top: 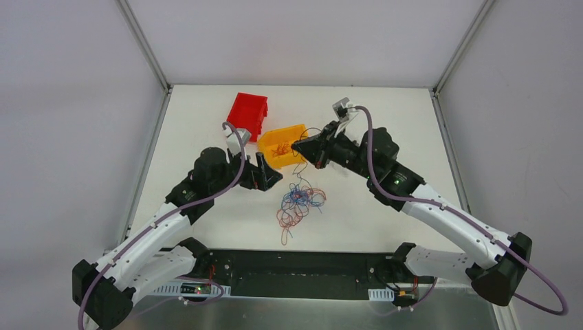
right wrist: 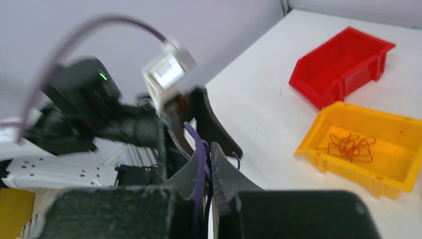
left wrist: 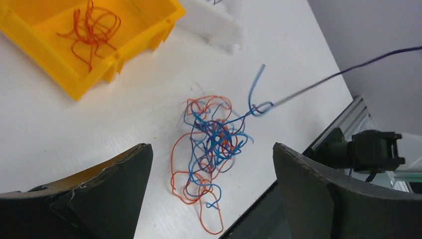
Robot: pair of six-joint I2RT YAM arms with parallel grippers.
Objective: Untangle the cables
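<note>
Your right gripper (right wrist: 208, 149) is clamped on a dark violet cable (right wrist: 200, 174), the strand pinched between its nearly closed fingers, at the near right corner of the yellow bin (right wrist: 358, 172). From there the strand runs straight down to the tangle of cables (top: 300, 201), a knot of blue, orange-red and dark loops lying on the white table (top: 385, 124) just in front of that bin. Your left gripper (top: 269, 173) hovers just left of the tangle, its fingers (left wrist: 119, 184) spread wide and holding nothing. A few orange-red cables (left wrist: 89, 30) lie loose inside the yellow bin. The red bin (top: 249, 113) stands just behind it.
</note>
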